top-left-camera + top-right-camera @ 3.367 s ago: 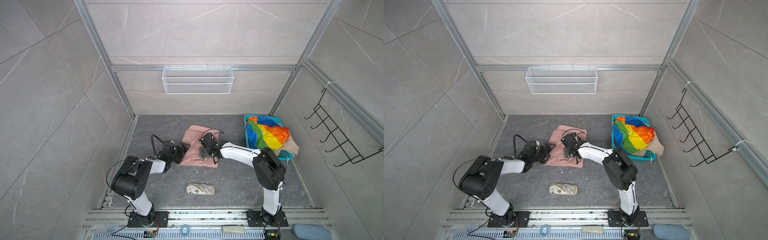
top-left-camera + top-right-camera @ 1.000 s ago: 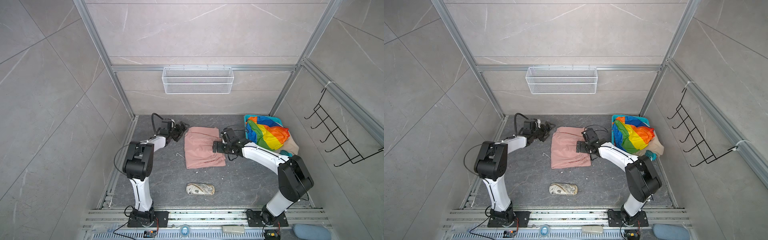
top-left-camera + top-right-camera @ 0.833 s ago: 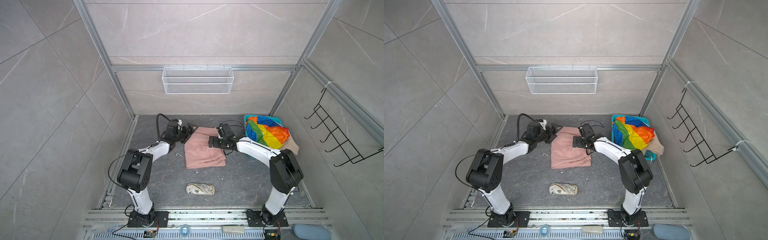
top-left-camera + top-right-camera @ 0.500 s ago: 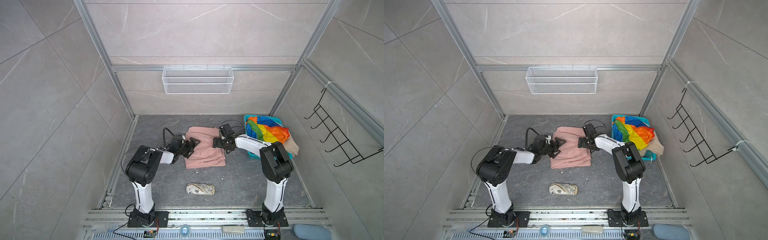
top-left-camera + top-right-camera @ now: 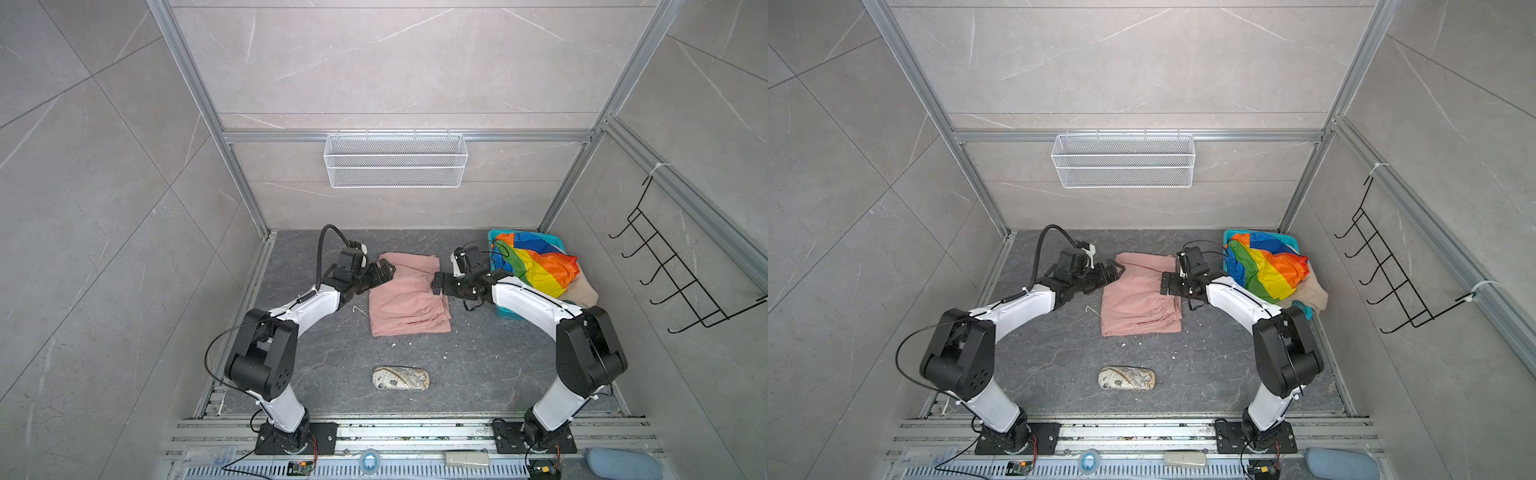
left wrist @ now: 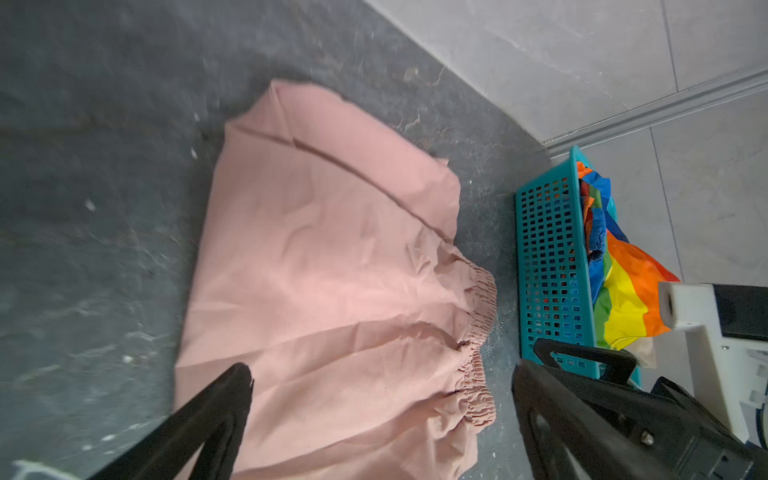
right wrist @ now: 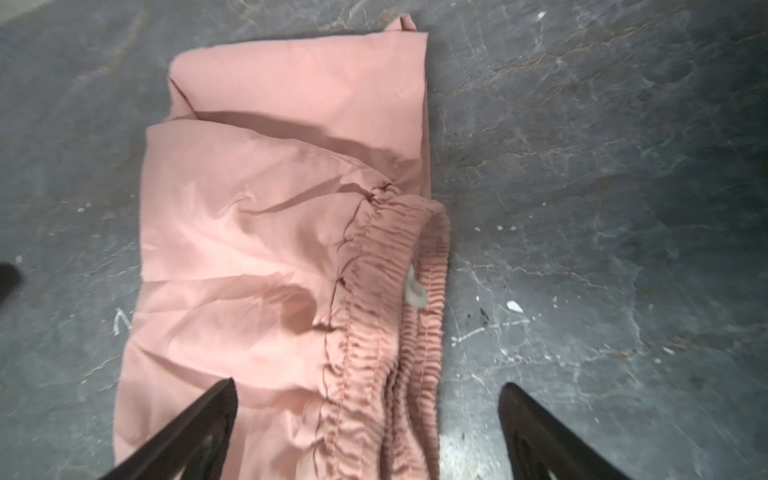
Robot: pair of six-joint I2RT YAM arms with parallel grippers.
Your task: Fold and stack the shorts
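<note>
Pink shorts [image 5: 409, 297] lay long axis twelve-to-six. Left gripper [image 5: 384, 270] at their ten o'clock, right gripper [image 5: 435, 285] at three: both agape, empty, seemingly equidistant.

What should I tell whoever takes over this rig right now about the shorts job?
Left gripper and right gripper: both open, holding nothing, flanking the pink shorts.
Pink shorts: folded, lying flat on the grey floor between the arms.
Rainbow-striped shorts and beige shorts: unfolded, heaped in the teal basket.
Done: the pink pair looks folded.
Left: fold those two, then stack all three.
</note>
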